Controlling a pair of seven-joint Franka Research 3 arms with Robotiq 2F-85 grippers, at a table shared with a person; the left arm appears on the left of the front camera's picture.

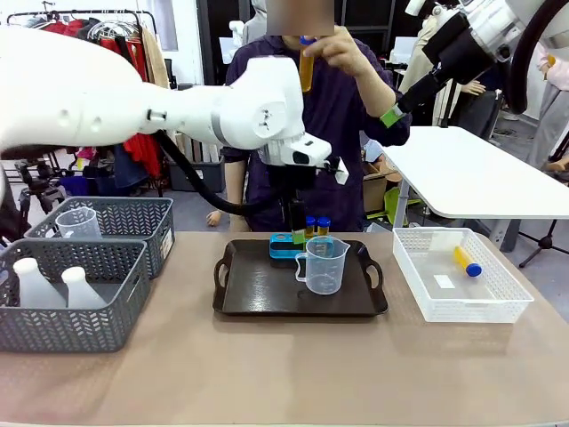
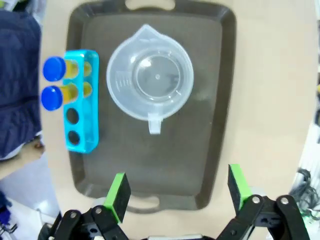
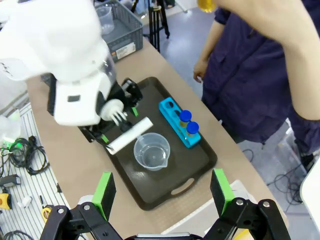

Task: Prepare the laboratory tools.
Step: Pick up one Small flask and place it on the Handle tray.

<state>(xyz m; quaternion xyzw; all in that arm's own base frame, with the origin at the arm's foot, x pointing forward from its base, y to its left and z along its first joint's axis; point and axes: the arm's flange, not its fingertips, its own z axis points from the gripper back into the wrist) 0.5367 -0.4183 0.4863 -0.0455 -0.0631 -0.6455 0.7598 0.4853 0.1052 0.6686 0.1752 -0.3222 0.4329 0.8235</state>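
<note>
Measuring jug (image 2: pixel 150 72) stands on the tray (image 2: pixel 210 125) straight ahead of the left gripper (image 2: pixel 178 189), which is open and empty. The blue rack (image 2: pixel 81 100) beside the jug holds two capped tubes (image 2: pixel 54 69); two holes are free. The front view adds a person's hand (image 1: pixel 342 52) raising a third tube (image 1: pixel 307 69). Right gripper (image 3: pixel 162 186) hangs open, high above the tray. Jug graduations are illegible.

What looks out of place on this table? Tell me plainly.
One blue-capped tube lies on its side in the white basket, away from the blue rack, which holds two tubes and has two empty holes. Nothing looks spilled.
</note>
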